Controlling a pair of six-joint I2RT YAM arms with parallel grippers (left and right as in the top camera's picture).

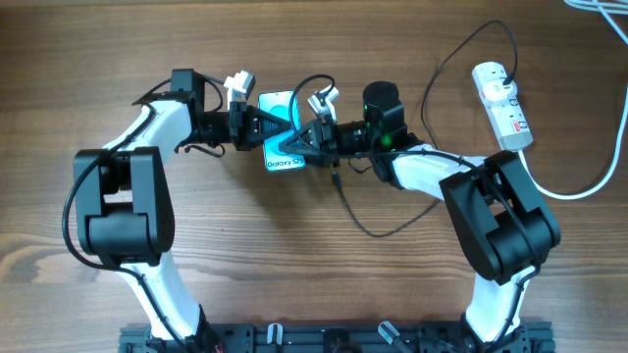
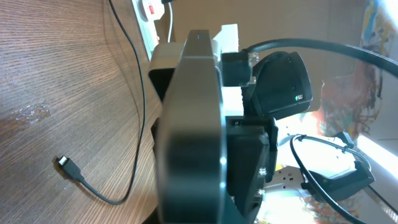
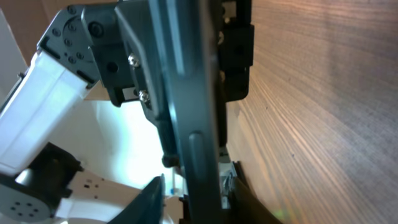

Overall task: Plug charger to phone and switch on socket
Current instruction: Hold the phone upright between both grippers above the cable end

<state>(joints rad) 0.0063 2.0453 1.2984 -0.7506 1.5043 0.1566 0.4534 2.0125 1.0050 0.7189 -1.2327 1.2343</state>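
Note:
The phone, teal-blue with a white band of text, is held off the table between both arms. My left gripper is shut on its left end. My right gripper stands open around its right end; in the right wrist view the phone shows edge-on with a gap to one of the fingers. The charger, a thin black cable, loops over the table, its metal tip lying loose on the wood. Its white plug sits in the socket at the far right.
A thick white cord curves from the socket to the right edge. The thin cable arcs above the socket. Both arm bases stand at the near edge.

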